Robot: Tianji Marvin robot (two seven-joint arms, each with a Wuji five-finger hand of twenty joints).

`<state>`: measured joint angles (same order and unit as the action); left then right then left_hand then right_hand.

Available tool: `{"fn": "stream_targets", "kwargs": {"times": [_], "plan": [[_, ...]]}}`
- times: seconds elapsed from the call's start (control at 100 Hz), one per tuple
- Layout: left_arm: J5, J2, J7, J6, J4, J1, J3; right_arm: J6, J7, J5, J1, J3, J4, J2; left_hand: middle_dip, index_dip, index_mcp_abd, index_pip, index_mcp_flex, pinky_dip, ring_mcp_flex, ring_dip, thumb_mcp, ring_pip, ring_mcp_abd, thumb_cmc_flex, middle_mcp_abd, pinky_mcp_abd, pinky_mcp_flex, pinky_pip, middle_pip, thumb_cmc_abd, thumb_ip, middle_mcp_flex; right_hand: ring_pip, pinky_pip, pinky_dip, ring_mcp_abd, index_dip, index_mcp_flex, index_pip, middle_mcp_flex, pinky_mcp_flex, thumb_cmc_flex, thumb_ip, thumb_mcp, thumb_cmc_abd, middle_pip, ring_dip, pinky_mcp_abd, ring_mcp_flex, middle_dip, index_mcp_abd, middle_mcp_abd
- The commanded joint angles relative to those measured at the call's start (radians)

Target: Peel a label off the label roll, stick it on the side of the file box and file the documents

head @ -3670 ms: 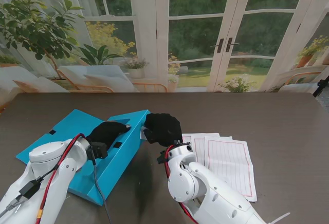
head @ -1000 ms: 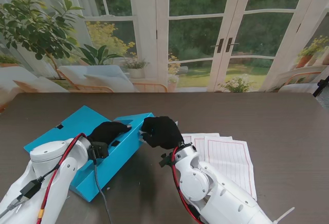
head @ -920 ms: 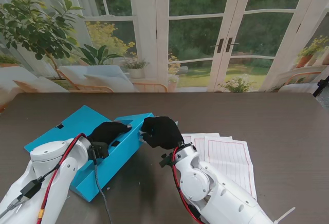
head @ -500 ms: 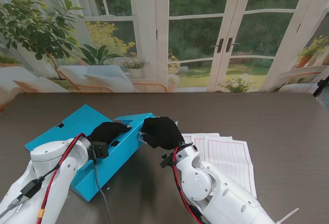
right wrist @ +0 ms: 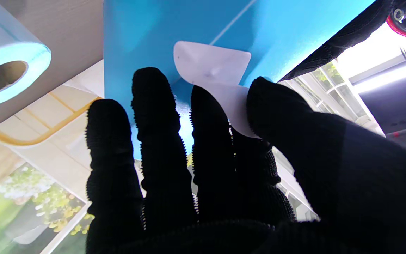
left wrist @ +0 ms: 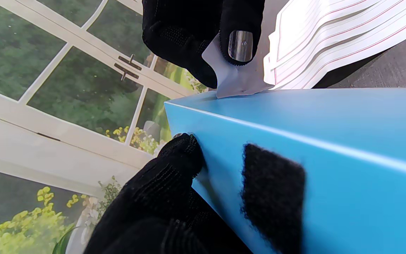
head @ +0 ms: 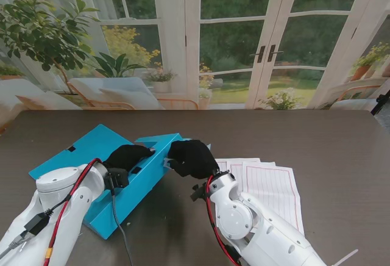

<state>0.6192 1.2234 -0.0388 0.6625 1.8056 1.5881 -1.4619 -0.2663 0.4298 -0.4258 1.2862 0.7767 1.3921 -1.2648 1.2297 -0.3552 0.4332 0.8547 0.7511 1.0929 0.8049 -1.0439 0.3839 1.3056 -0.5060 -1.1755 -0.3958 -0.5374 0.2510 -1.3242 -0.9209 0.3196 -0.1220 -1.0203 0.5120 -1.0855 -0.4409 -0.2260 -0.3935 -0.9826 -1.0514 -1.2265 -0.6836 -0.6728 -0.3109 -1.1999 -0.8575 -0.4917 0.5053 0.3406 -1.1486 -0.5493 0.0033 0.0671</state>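
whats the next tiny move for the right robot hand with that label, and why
Probably press the label flat against the file box side. Its leading edge already touches the blue face, but the rest curls back between the right robot hand's fingers, while the left robot hand braces the box.

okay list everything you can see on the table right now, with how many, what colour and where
file box: one, blue, lying on the table's left part
label: one, white, one end touching the file box's side, the other pinched by the right hand
label roll: one, white, on the table beside the box; seen only in the right wrist view
documents: a small stack, white with red lines, right of the box
table: one, dark brown
left hand: black glove, resting on the box
right hand: black glove, at the box's right side
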Motion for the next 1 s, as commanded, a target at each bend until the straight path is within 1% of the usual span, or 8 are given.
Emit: {"fn": "stream_targets", "kwargs": {"times": [0.0,0.12,0.15,0.23,0.35,0.51,0.75,0.99], "plan": [[0.003,0.007,-0.021,0.000,0.001,0.001,0.005,-0.014,-0.021,0.005,0.007,-0.003,0.025,-0.007,0.016,0.000,-0.068,0.070,0.025,0.026,0.038,-0.012,0.111,0.046,-0.106,-0.116,0.010,0.058,-0.043,-0.017,-0.032,-0.052,0.041,-0.029,-0.054,0.022,-0.009,-0.018,-0.077,-0.085,-0.095,0.120,0.237,-0.094,0.071,-0.080,0.144,0.129,-0.021,0.032,0.062,0.100,-0.242,0.028],[0.003,0.007,-0.022,-0.001,-0.001,0.000,0.006,-0.020,-0.029,0.010,0.009,0.001,0.029,-0.005,0.016,-0.001,-0.069,0.070,0.025,0.026,0.037,-0.012,0.110,0.046,-0.105,-0.116,0.009,0.059,-0.043,-0.017,-0.032,-0.054,0.040,-0.029,-0.065,0.036,-0.014,-0.028,-0.085,-0.084,-0.093,0.153,0.258,-0.090,0.074,-0.079,0.146,0.126,-0.025,0.045,0.084,0.111,-0.251,0.032],[0.002,0.007,-0.022,-0.001,-0.001,0.000,0.006,-0.021,-0.032,0.011,0.010,0.002,0.030,-0.004,0.016,-0.001,-0.068,0.070,0.025,0.026,0.038,-0.012,0.111,0.046,-0.105,-0.116,0.009,0.059,-0.043,-0.017,-0.032,-0.053,0.041,-0.029,-0.070,0.049,-0.030,-0.033,-0.099,-0.087,-0.084,0.170,0.261,-0.090,0.076,-0.078,0.147,0.105,-0.030,0.051,0.088,0.138,-0.250,0.035],[0.003,0.007,-0.022,-0.002,-0.001,-0.001,0.007,-0.026,-0.038,0.016,0.010,0.004,0.032,-0.002,0.016,-0.001,-0.069,0.070,0.024,0.025,0.037,-0.012,0.111,0.046,-0.105,-0.115,0.009,0.060,-0.044,-0.017,-0.032,-0.053,0.041,-0.029,-0.078,0.060,-0.034,-0.040,-0.102,-0.089,-0.082,0.188,0.277,-0.088,0.076,-0.079,0.147,0.108,-0.034,0.064,0.103,0.149,-0.256,0.034],[0.004,0.007,-0.021,-0.002,-0.001,-0.001,0.007,-0.029,-0.045,0.017,0.013,0.007,0.037,0.000,0.016,-0.001,-0.068,0.070,0.024,0.026,0.037,-0.012,0.110,0.046,-0.106,-0.116,0.009,0.061,-0.044,-0.017,-0.031,-0.053,0.041,-0.028,-0.081,0.070,-0.038,-0.046,-0.103,-0.089,-0.079,0.198,0.287,-0.086,0.075,-0.076,0.150,0.105,-0.036,0.076,0.108,0.155,-0.257,0.035],[0.004,0.007,-0.020,-0.002,-0.001,0.000,0.006,-0.031,-0.046,0.020,0.016,0.010,0.039,0.001,0.016,-0.001,-0.068,0.070,0.024,0.025,0.038,-0.012,0.110,0.046,-0.105,-0.116,0.010,0.061,-0.044,-0.017,-0.032,-0.053,0.041,-0.028,-0.077,0.074,-0.044,-0.046,-0.105,-0.089,-0.077,0.195,0.289,-0.088,0.077,-0.074,0.153,0.091,-0.036,0.073,0.108,0.153,-0.255,0.030],[0.005,0.006,-0.026,-0.005,-0.002,-0.001,0.005,-0.023,-0.042,0.022,0.021,0.018,0.047,0.001,0.016,-0.001,-0.067,0.070,0.025,0.026,0.038,-0.012,0.111,0.046,-0.105,-0.116,0.009,0.060,-0.043,-0.017,-0.032,-0.053,0.041,-0.029,-0.061,0.071,-0.069,-0.040,-0.108,-0.081,-0.074,0.203,0.296,-0.095,0.077,-0.061,0.163,0.046,-0.030,0.059,0.109,0.102,-0.251,0.029],[0.015,0.004,-0.034,-0.012,-0.004,0.000,0.001,-0.005,-0.031,0.030,0.026,0.027,0.046,-0.003,0.017,-0.001,-0.063,0.070,0.027,0.026,0.042,-0.012,0.115,0.047,-0.106,-0.116,0.008,0.056,-0.038,-0.018,-0.033,-0.051,0.042,-0.032,-0.035,0.056,-0.089,-0.038,-0.112,-0.074,-0.073,0.208,0.299,-0.108,0.064,-0.041,0.163,0.008,-0.019,0.056,0.107,0.048,-0.247,0.027]]}}
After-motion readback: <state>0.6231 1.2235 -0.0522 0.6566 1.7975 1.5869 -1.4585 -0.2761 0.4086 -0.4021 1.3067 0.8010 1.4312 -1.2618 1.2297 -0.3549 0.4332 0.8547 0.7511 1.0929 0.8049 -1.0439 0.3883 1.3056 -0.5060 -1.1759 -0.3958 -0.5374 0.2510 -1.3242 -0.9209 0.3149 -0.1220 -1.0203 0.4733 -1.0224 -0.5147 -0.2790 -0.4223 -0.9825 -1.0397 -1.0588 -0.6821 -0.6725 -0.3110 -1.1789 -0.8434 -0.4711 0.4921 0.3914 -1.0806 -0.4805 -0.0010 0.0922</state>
